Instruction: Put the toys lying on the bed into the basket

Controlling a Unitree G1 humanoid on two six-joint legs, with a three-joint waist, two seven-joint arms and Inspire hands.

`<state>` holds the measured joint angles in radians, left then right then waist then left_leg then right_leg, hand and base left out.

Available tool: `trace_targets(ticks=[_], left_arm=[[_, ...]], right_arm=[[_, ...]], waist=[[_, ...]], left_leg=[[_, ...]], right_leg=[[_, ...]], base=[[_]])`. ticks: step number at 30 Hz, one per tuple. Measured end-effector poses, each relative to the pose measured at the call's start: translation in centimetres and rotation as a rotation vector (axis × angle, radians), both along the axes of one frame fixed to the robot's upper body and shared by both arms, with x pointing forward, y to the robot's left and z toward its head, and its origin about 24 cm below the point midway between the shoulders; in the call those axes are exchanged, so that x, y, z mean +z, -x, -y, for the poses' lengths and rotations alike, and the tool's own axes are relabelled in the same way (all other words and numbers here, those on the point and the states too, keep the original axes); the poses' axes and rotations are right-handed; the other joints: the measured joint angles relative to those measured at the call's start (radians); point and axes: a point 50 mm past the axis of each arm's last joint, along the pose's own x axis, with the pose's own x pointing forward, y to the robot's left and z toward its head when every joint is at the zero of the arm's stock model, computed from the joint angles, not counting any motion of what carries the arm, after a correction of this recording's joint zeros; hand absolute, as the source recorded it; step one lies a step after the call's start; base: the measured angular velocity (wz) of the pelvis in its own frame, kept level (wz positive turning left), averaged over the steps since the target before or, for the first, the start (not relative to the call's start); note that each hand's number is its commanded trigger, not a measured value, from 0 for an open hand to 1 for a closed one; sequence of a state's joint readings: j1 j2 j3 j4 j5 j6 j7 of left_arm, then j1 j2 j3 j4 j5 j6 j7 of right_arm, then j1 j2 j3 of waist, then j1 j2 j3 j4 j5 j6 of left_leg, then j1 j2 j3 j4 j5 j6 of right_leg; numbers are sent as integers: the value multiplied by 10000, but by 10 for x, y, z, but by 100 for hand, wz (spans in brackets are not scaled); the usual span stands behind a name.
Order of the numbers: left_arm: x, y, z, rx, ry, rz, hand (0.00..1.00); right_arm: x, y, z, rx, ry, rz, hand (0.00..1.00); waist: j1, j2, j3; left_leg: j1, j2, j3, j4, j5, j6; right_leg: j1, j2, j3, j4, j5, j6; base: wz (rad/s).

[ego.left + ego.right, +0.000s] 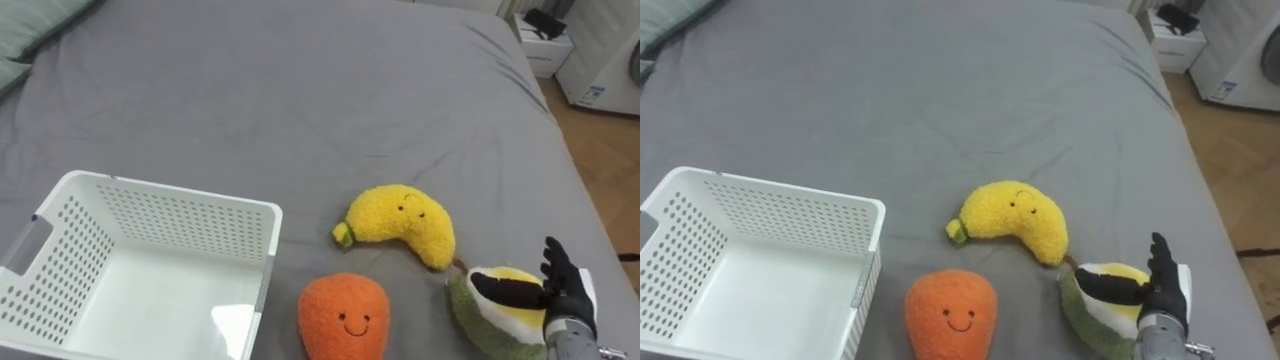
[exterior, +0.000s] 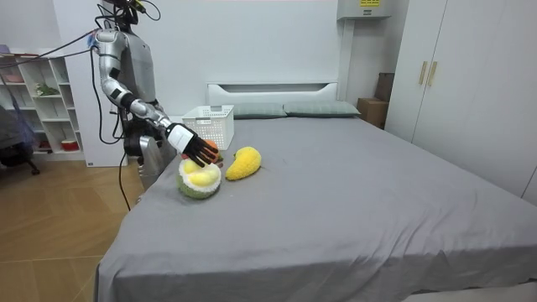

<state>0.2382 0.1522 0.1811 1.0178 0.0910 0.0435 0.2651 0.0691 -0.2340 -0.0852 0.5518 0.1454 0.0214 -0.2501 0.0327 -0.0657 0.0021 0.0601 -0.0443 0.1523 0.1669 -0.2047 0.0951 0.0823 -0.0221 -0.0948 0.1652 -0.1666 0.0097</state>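
**Plush toys on grey bed, right hand at one**

Grey bed (image 1: 300, 90), holding:
- White perforated basket (image 1: 180, 215), upright.
- Orange plush (image 1: 343, 315) with a smiling face, just beside the basket.
- Yellow banana plush (image 1: 400, 222), lying near the orange plush.
- Green-and-yellow plush (image 1: 478, 312), at the bed's edge, just beside the banana's tip.

Right hand (image 1: 568, 295): above the green-and-yellow plush, fingers straight and spread, thumb held over its yellow middle. The robot stands at the bedside.

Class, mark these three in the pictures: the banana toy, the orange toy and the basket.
banana toy (image 1: 400, 222): left eye view, on its middle, by the face.
orange toy (image 1: 343, 318): left eye view, on its smiling face.
basket (image 1: 180, 225): left eye view, on its far perforated wall.
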Motion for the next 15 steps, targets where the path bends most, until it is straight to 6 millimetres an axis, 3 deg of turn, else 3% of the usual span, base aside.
trace_targets(ticks=[9,15], left_arm=[[2,0,-1,-42,-101,161,0],[3,3,-2,-5,-189,168,0]], right_arm=[[-15,11,-1,482,224,-1009,0],[-23,18,0,1185,757,-1711,0]], waist=[[-30,-32,-1],[-103,-94,-51]], left_leg=[[-56,-21,-116,34,0,2],[-40,-23,-220,191,0,3]], right_leg=[[38,-27,-160,17,0,0],[66,-53,-453,7,0,0]], base=[[3],[6]])
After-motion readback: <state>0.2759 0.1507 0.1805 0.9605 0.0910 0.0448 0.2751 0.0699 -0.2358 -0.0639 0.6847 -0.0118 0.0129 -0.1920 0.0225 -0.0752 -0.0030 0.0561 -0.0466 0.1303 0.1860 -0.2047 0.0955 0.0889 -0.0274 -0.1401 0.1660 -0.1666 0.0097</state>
